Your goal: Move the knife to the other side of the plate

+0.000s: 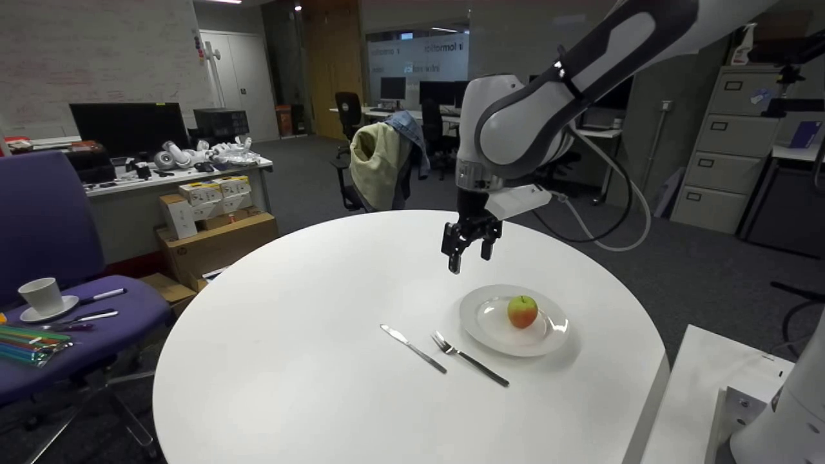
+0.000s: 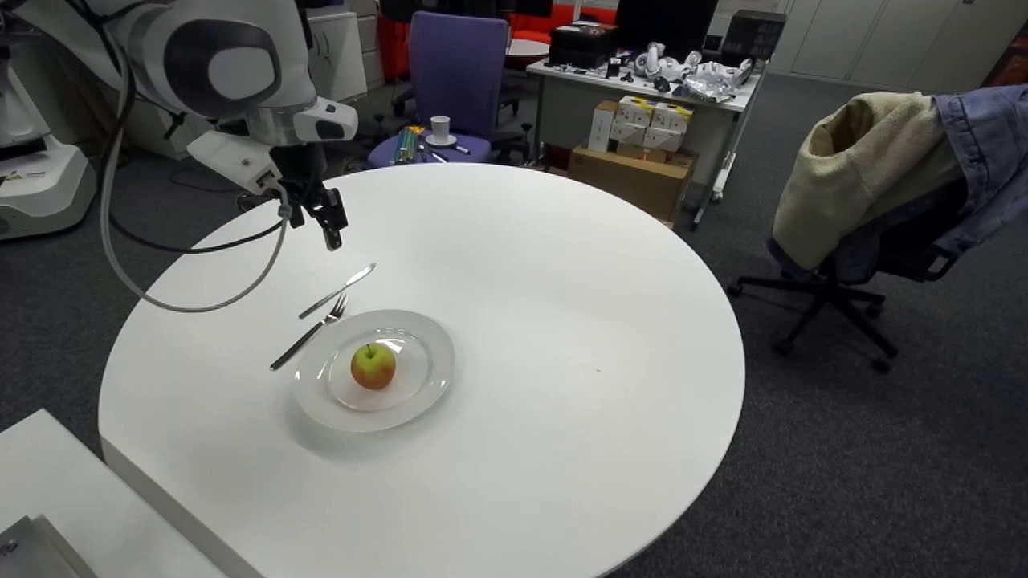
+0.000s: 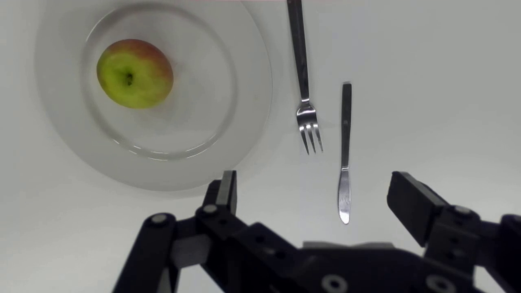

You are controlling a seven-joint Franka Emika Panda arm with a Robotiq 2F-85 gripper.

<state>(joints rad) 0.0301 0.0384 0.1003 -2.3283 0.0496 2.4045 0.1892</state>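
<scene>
The knife (image 1: pixel 414 347) lies flat on the round table in both exterior views, with the fork between it and the plate. In the wrist view the knife (image 3: pixel 346 126) runs nearly straight up and down the picture, dark handle at the top, bright blade toward me. The white plate (image 1: pixel 480 312) carries an apple, and in the wrist view this plate (image 3: pixel 199 118) fills the upper left. My gripper (image 1: pixel 471 259) hangs in the air above the table, apart from everything. Its jaws stand wide apart, and the blade shows far below in the gap between the fingers (image 3: pixel 411 203).
A fork (image 1: pixel 477 365) lies close beside the plate, roughly parallel to the knife. The red and green apple (image 2: pixel 373 366) sits on the plate. On a purple chair (image 1: pixel 122 303) off the table are a cup with saucer and several utensils. A cable (image 2: pixel 217 309) loops from the arm.
</scene>
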